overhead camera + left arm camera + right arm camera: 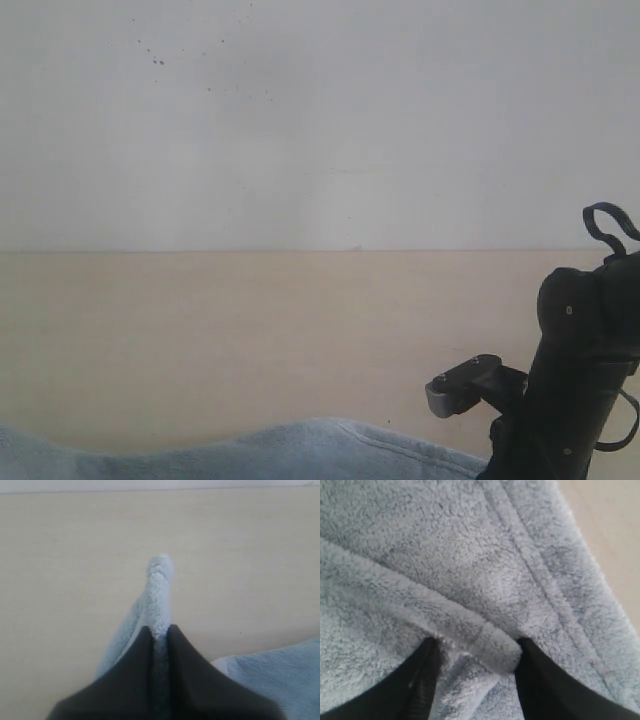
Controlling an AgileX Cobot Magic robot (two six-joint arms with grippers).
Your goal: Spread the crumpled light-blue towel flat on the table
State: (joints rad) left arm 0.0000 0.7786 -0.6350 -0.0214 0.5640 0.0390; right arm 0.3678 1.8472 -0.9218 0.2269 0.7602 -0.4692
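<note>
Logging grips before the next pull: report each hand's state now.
Left hand: closed, pinching the towel.
Right hand: open, straddling a towel fold.

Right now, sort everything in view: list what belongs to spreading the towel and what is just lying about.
Belongs to the job:
towel
table
left end effector, shut on a towel fold
right end effector, open astride another fold

Just there:
white wall
dark specks on it
</note>
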